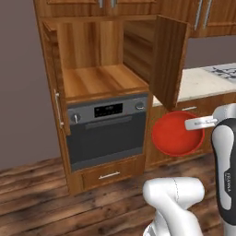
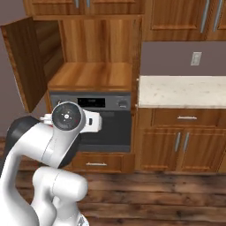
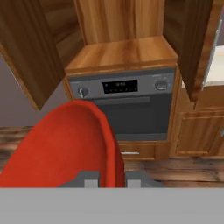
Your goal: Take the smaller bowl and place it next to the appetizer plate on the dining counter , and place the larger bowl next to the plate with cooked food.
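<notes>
One red bowl [image 1: 177,134] is hanging in the air right of the single oven [image 1: 107,130], tipped on edge; the gripper [image 3: 112,178] is pinching its rim narrowly. Above the oven, two cupboard doors [image 1: 168,64] are standing open.

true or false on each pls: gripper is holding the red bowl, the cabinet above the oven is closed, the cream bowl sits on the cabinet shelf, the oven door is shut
1. The gripper holds the smaller bowl by its rim. True.
2. The cabinet above the oven is closed. False: both its doors stand open.
3. A cream bowl sits on the cabinet shelf. False: the shelf is bare.
4. The oven door is shut. True.
</notes>
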You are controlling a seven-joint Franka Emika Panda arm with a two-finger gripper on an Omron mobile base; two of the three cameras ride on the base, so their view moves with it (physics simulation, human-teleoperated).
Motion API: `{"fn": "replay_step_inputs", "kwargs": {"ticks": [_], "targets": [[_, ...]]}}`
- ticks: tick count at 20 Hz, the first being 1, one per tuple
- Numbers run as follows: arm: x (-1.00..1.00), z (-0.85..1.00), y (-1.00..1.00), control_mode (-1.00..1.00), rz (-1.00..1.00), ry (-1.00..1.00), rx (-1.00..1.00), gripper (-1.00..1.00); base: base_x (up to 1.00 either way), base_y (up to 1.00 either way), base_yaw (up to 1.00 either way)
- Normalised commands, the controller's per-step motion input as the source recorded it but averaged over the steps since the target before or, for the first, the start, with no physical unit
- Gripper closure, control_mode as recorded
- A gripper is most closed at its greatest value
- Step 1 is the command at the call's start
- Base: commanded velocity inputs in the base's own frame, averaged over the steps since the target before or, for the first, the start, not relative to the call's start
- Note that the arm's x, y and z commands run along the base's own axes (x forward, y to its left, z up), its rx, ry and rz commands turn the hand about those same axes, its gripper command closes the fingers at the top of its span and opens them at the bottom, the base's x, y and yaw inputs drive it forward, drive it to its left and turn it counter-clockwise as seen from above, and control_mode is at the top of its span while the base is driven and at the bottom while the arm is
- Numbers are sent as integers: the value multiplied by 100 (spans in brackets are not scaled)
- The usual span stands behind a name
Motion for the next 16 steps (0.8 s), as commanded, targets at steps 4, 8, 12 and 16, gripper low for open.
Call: {"fn": "replay_step_inputs", "kwargs": {"ticks": [4,8,12,16], "targets": [[0,0,0,100,0,0,0,100,-100,-52,0],[0,0,0,100,0,0,0,100,-100,-54,0],[0,0,0,100,0,0,0,100,-100,-51,0],[0,0,0,100,0,0,0,100,-100,-23,0]]}}
